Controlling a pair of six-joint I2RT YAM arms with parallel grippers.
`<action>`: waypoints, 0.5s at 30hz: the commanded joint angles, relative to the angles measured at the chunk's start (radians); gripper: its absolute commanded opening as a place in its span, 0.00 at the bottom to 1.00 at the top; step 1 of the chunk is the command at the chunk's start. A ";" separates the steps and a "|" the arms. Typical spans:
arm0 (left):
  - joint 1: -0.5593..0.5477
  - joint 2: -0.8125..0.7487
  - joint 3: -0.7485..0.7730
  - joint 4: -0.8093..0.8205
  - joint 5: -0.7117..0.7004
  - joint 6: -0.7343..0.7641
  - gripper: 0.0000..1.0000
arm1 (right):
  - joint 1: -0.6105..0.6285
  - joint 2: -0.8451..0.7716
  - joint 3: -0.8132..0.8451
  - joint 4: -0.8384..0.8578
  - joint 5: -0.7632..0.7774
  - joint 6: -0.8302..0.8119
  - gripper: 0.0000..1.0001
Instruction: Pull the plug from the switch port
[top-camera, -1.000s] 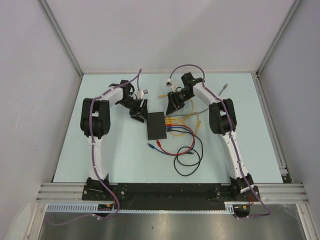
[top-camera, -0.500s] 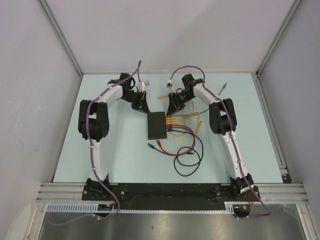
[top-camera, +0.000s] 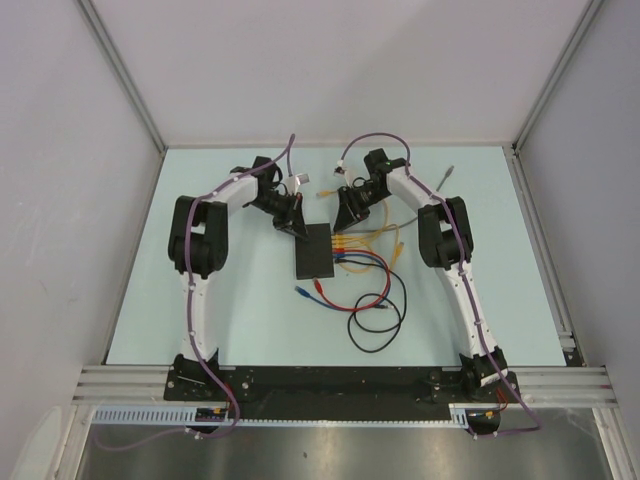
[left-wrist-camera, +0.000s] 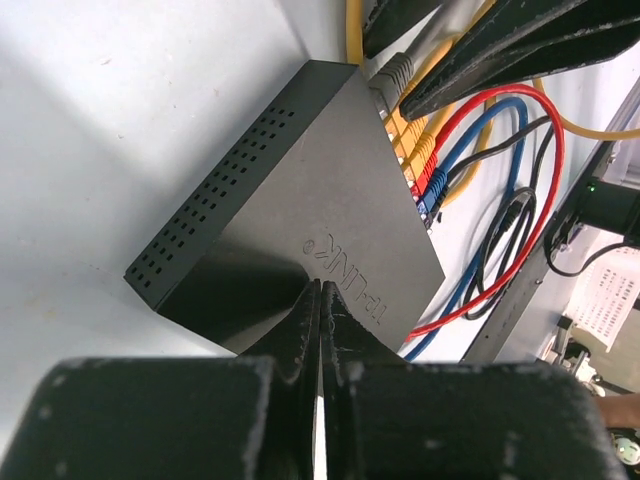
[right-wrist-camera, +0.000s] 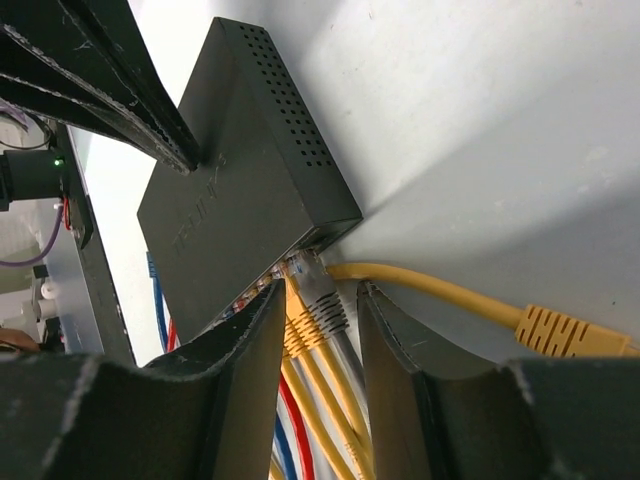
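1. The switch (top-camera: 314, 250) lies flat on the table (top-camera: 222, 312), directly under the left gripper (top-camera: 293, 222) and just ahead of the right gripper (top-camera: 345, 215). Its port edge faces the right gripper.
2. The left gripper (left-wrist-camera: 320, 300) is fully closed and holds nothing. Its two fingers (left-wrist-camera: 300, 335) are pressed together, and their tips rest on the top face of the switch (left-wrist-camera: 300, 200), beside the printed logo.
3. The right gripper (right-wrist-camera: 318, 310) is partly open, with one finger (right-wrist-camera: 250, 350) on each side of the plugs at the near end of the port row.
4. The grey plug (right-wrist-camera: 325, 300) sits in its port between those fingers, with a yellow plug (right-wrist-camera: 296, 318) touching it on one side. A thin gap shows between the grey plug and the other finger, so nothing is clamped.
5. More cables (left-wrist-camera: 470, 150), yellow, red, blue and black, run from the remaining ports and trail away past the right gripper.
6. A loose yellow connector (right-wrist-camera: 550, 330) lies on the table just outside the right gripper's fingers, apart from the switch (right-wrist-camera: 240, 200).
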 joint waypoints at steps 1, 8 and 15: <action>-0.005 0.049 -0.006 0.011 -0.146 0.012 0.00 | 0.001 -0.003 0.035 -0.002 -0.050 0.020 0.38; -0.005 0.060 -0.010 0.007 -0.146 0.018 0.00 | 0.008 0.003 0.045 -0.002 -0.098 0.024 0.35; -0.007 0.057 -0.008 0.007 -0.157 0.025 0.00 | 0.010 0.040 0.054 -0.022 -0.056 0.000 0.42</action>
